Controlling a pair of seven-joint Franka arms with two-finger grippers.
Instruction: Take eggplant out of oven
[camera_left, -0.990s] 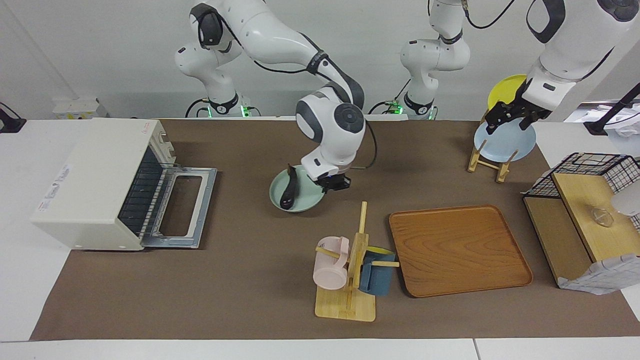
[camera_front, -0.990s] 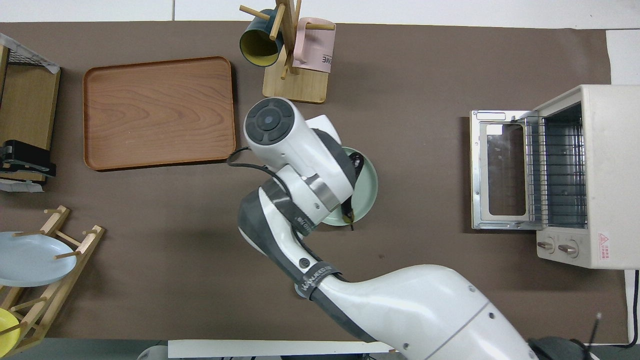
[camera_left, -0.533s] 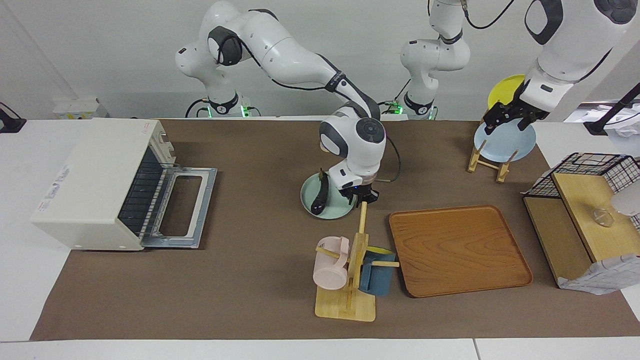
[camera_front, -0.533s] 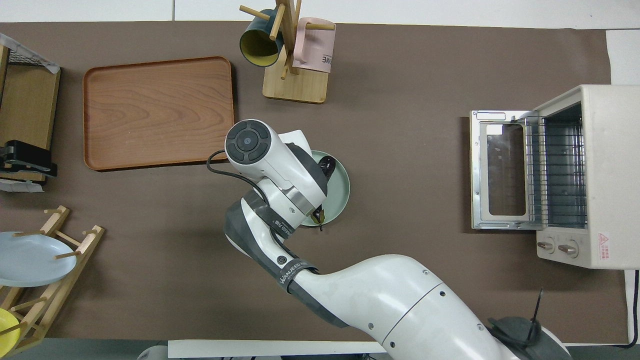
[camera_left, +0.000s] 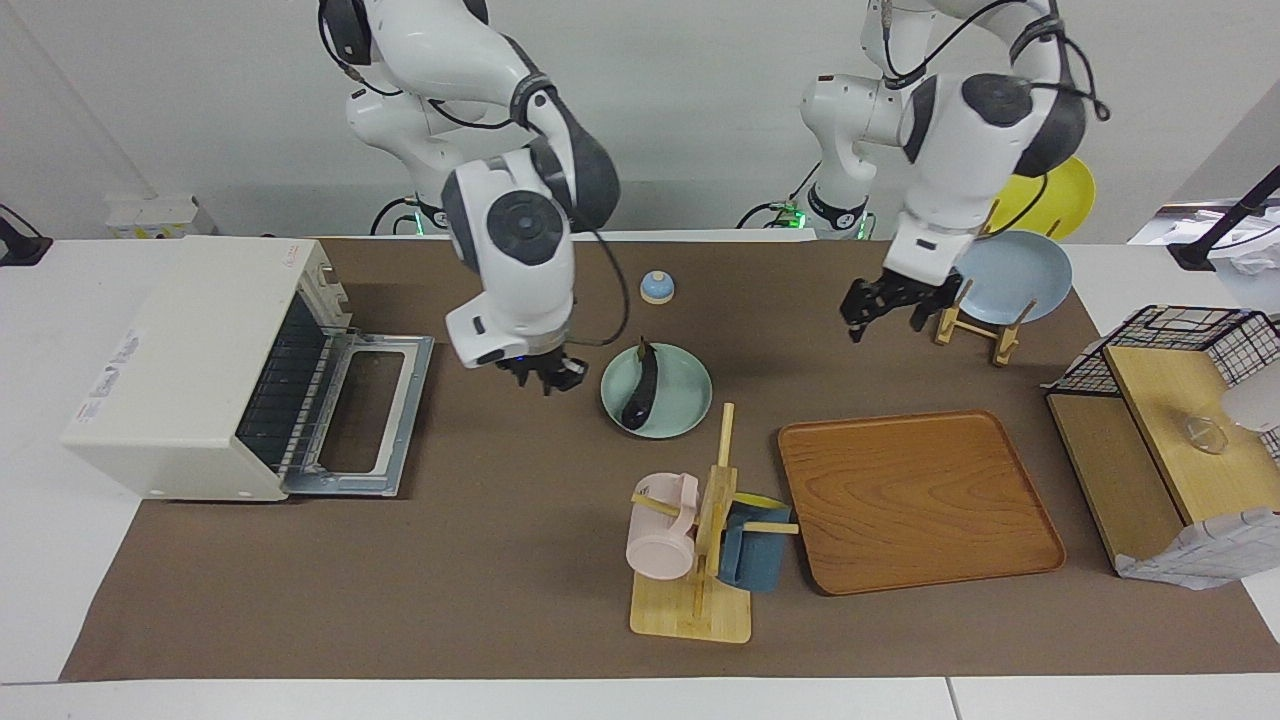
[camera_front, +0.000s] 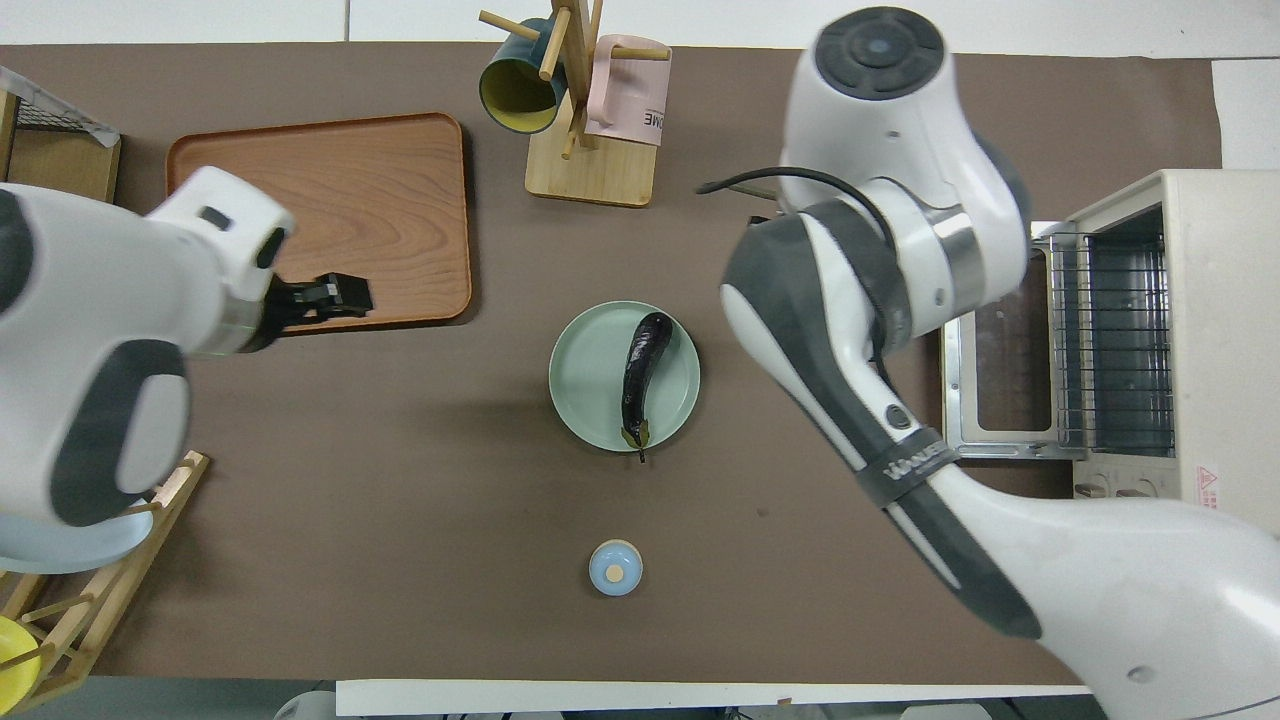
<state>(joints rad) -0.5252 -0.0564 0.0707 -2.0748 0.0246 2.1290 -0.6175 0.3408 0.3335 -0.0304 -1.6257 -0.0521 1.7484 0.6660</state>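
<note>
Eggplant (camera_left: 640, 387) on plate (camera_left: 680, 405), oven (camera_left: 200, 365) open

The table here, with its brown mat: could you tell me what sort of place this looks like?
Probably a robotics lab staged as a mock kitchen: two arms stand at a table holding a toaster oven, its door open, an eggplant on a green plate, and a mug rack.

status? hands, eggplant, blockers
Right hand empty, up between oven and green plate. Left hand empty, raised by the wooden tray. Eggplant out, lying on the plate. Oven door open, nothing in the way.
</note>
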